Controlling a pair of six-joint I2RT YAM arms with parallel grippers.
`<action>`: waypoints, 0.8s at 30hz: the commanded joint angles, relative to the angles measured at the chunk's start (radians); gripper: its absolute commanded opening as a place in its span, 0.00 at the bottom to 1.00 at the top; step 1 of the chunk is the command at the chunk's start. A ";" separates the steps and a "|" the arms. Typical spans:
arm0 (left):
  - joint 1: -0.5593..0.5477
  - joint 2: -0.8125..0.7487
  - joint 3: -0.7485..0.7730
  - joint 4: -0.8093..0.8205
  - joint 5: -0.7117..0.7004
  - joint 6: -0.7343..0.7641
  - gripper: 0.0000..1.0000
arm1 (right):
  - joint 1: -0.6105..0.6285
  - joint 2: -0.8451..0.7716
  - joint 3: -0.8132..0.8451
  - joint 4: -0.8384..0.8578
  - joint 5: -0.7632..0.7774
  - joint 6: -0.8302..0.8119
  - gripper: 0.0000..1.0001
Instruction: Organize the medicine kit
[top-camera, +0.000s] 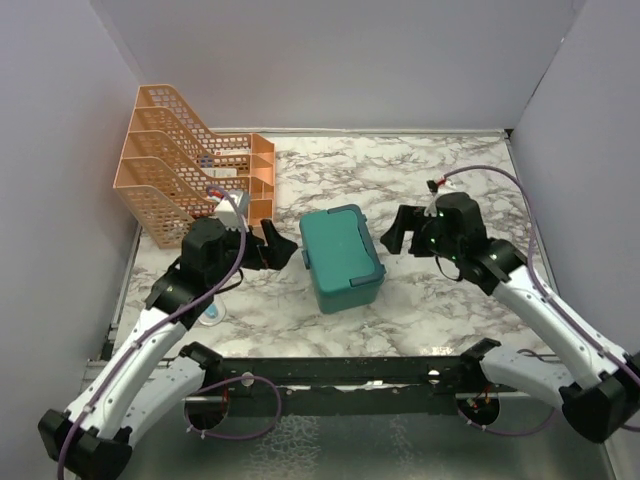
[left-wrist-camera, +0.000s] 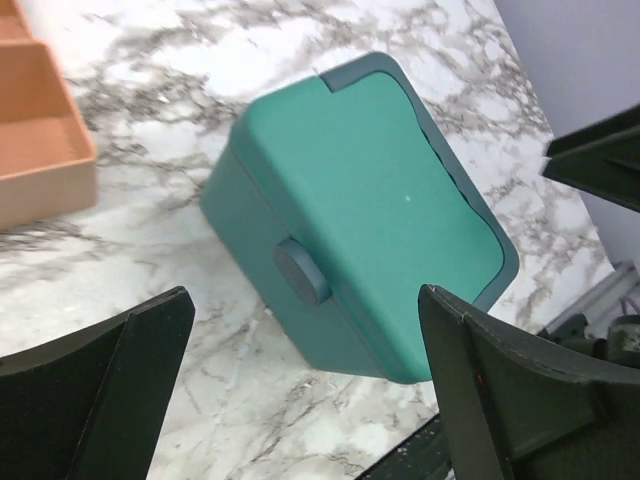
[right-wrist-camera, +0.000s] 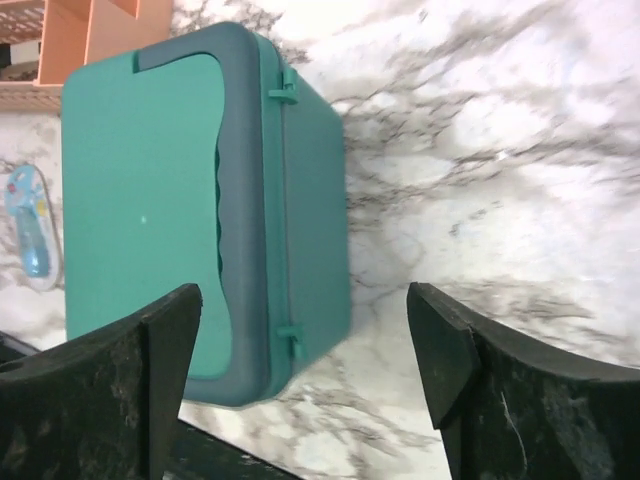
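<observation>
The teal medicine kit (top-camera: 341, 258) sits closed in the middle of the marble table, lid down. It fills the left wrist view (left-wrist-camera: 370, 210), round side knob facing the camera, and the right wrist view (right-wrist-camera: 200, 200), hinge side facing the camera. My left gripper (top-camera: 277, 248) is open and empty just left of the kit. My right gripper (top-camera: 397, 230) is open and empty just right of it. Neither touches the box.
An orange mesh file rack (top-camera: 170, 165) with an orange divided tray (top-camera: 258, 175) stands at the back left, with small items inside. A small blue-and-white packet (top-camera: 212, 315) lies on the table by the left arm; it also shows in the right wrist view (right-wrist-camera: 28, 225).
</observation>
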 joint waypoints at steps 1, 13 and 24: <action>0.003 -0.152 0.032 -0.112 -0.176 0.121 0.99 | 0.001 -0.217 -0.043 -0.047 0.134 -0.089 0.90; 0.003 -0.414 0.203 -0.249 -0.415 0.277 0.99 | 0.002 -0.558 0.089 -0.210 0.380 -0.107 0.96; 0.003 -0.471 0.273 -0.335 -0.488 0.297 0.99 | 0.002 -0.671 0.149 -0.243 0.414 -0.159 0.99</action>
